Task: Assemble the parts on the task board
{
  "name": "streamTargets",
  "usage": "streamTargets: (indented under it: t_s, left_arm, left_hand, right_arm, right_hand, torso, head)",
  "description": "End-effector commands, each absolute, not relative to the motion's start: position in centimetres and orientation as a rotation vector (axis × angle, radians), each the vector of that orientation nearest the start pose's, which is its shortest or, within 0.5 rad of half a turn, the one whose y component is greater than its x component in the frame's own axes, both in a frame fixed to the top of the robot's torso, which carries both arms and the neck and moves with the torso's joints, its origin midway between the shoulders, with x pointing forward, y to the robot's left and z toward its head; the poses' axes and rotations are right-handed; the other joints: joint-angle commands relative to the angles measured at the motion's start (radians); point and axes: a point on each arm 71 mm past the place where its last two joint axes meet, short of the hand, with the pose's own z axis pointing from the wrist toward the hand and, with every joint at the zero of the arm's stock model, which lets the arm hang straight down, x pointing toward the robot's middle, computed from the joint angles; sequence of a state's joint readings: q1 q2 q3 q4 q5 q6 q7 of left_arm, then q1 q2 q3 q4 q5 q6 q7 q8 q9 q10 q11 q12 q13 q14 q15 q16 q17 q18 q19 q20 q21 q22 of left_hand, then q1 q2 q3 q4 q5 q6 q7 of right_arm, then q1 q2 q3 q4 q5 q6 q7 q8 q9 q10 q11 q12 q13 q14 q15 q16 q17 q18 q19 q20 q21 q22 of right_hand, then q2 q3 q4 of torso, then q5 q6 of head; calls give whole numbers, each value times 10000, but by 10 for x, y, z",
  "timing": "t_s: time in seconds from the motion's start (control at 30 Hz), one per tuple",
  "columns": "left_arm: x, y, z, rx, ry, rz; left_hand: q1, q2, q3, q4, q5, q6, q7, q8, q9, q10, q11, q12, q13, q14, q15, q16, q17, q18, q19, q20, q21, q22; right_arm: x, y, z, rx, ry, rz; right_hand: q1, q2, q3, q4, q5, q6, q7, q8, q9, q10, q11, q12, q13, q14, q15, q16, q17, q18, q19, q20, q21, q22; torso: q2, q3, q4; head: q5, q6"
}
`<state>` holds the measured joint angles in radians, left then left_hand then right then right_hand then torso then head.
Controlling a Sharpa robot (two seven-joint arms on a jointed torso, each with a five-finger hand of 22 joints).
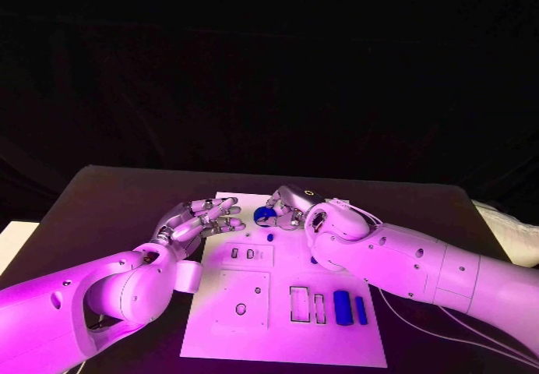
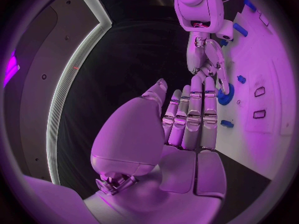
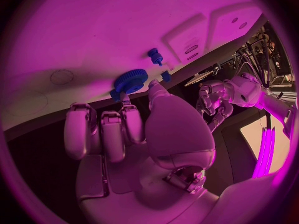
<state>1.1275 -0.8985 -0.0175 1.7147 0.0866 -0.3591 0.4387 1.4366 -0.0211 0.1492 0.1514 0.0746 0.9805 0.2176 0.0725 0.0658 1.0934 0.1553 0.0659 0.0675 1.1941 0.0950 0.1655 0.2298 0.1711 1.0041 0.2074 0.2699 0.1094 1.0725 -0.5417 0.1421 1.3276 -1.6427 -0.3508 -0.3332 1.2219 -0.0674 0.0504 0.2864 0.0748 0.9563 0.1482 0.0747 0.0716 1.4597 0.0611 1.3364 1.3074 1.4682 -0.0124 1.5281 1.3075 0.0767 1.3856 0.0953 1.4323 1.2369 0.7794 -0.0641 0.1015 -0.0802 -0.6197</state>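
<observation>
Head view: right robot hand (image 1: pixel 294 209) opens at blue gear (image 1: pixel 266 213); left robot hand (image 1: pixel 202 221) spread, empty.

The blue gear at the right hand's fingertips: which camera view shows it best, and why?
The right wrist view: the blue gear shows its toothed rim there, just beyond the right hand. The head view shows a small blue blob; the left wrist view shows part of it behind fingers.

I work in a robotics lab or demo booth: my black table (image 1: pixel 135 187) carries a white task board (image 1: pixel 269 319), and behind the table hangs a dark curtain (image 1: pixel 269 86).
</observation>
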Motion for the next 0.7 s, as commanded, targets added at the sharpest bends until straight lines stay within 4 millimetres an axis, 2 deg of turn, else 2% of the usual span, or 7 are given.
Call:
streamTargets:
  t_s: [0.03, 0.17, 0.27, 0.43, 0.57, 0.67, 0.7]
  left_arm:
    - [443, 183, -185, -12372, 14043, -16819]
    - [443, 184, -185, -12379, 14035, -16802]
    - [444, 185, -185, -12394, 14026, -16779]
    - [444, 187, -186, -12421, 14039, -16769]
    - [444, 189, -186, -12426, 14051, -16795]
    - [444, 190, -186, -12420, 14042, -16819]
    - [444, 191, -186, -12408, 14024, -16840]
  left_hand:
    - [27, -15, 82, -3, -43, -21, 60, -67, -11, 3, 41, -33, -9, -17, 42, -33, 10, 110, 48, -2, -30, -17]
    - [31, -13, 93, -11, -43, -31, 64, -71, -12, -5, 45, -34, -10, -16, 44, -38, 16, 110, 48, -1, -30, -17]
    - [31, -13, 93, -11, -43, -31, 64, -71, -12, -5, 45, -34, -10, -16, 44, -38, 16, 110, 48, -1, -30, -17]
    - [32, -14, 98, -15, -43, -37, 67, -74, -13, -10, 47, -35, -10, -16, 45, -41, 19, 110, 48, 0, -30, -18]
    - [33, -14, 103, -18, -43, -44, 69, -76, -13, -16, 49, -36, -11, -16, 46, -44, 22, 109, 47, 0, -30, -19]
    - [32, -15, 105, -20, -43, -47, 69, -77, -13, -18, 50, -35, -11, -17, 48, -47, 24, 109, 46, 1, -31, -19]
    - [35, -12, 113, -25, -42, -46, 63, -75, -12, -17, 49, -33, -10, -19, 49, -51, 27, 108, 45, 2, -31, -20]
  right_arm:
    - [517, -117, -192, -106, 15754, 5546]
    - [515, -119, -188, 110, 15111, 5838]
    - [512, -122, -183, 274, 14453, 6281]
    - [502, -141, -173, 466, 14060, 7549]
    - [497, -168, -164, 872, 14292, 8299]
    - [495, -195, -160, 1269, 14619, 8724]
    - [494, -209, -159, 1408, 14700, 8867]
  right_hand:
    - [142, 116, -117, -39, 133, 107, 21, -61, -15, 64, 27, 50, 931, 853, 31, 54, 1799, -77, 25, 31, 34, 21]
    - [335, 134, -253, -78, 354, 65, 36, -108, -38, 54, 37, 32, 924, 850, 36, 50, 1790, -79, 29, 31, 39, 29]
    - [491, 139, -383, -94, 644, 11, 53, -121, -49, 38, 48, 1, 908, 845, 46, 40, 1769, -79, 29, 40, 40, 30]
    - [657, 231, -441, -112, 718, -107, 84, -139, -64, -19, 73, -104, 839, 830, 65, 11, 1709, -68, -9, 54, 12, -27]
    - [1073, 290, -483, -291, 817, -138, 98, -111, -49, -98, 84, -230, 760, 820, 83, -9, 1677, -52, -67, 75, -33, -108]
    - [1711, 411, -323, -677, 750, 59, 60, -55, -19, -181, 48, -368, 671, 821, 53, -8, 1690, -39, -105, 58, -66, -161]
    - [2094, 482, -187, -934, 627, 201, 40, -12, -3, -234, 23, -452, 617, 832, 28, 14, 1741, -38, -105, 41, -68, -160]
  torso:
    - [-6, 2, -2]
    - [-3, 0, -8]
    - [-4, 13, -16]
    - [-16, 15, -18]
    - [-19, 20, -90]
    - [-40, 39, -169]
    - [-52, 62, -230]
  head:
    - [-8, 2]
    - [-3, 17]
    - [0, 37]
    - [-52, 58]
    - [-59, 82]
    - [-64, 87]
    - [-44, 83]
